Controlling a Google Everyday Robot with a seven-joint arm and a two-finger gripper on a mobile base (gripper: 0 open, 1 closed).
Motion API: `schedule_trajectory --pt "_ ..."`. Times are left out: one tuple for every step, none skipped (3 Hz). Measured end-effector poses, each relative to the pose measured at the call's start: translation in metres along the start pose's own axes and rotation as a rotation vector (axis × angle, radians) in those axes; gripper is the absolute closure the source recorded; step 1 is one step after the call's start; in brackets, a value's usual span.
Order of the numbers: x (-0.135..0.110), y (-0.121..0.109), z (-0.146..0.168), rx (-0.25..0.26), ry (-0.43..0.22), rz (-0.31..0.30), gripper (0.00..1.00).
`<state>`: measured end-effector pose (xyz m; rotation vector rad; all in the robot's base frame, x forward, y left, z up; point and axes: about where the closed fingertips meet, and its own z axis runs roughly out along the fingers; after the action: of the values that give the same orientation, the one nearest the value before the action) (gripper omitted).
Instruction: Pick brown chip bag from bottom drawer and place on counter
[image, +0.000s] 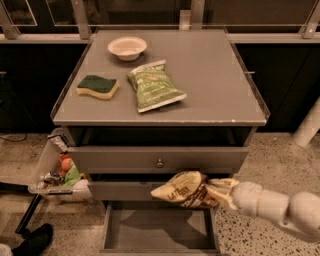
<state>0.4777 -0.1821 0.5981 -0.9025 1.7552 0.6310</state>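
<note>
The brown chip bag (184, 190), dark brown with cream-yellow ends, hangs in the air above the open bottom drawer (159, 231), in front of the middle drawer. My gripper (216, 192) comes in from the right on a white arm and is shut on the bag's right end. The drawer's grey inside shows nothing else. The counter (210, 75) is the grey cabinet top above, with a thin clear rim.
On the counter lie a green chip bag (154, 86), a green-and-yellow sponge (98, 86) and a cream bowl (127, 47). A clear bin (56, 171) with colourful items stands left of the cabinet. A dark shoe (35, 241) is at bottom left.
</note>
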Motion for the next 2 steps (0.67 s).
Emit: schedule_trajectory --pt "-0.077 -0.040 -0.070 0.036 -0.135 -0.082 1.00" --pt "-0.134 -0.039 -0.129 0.003 -0.178 -0.158 1.00"
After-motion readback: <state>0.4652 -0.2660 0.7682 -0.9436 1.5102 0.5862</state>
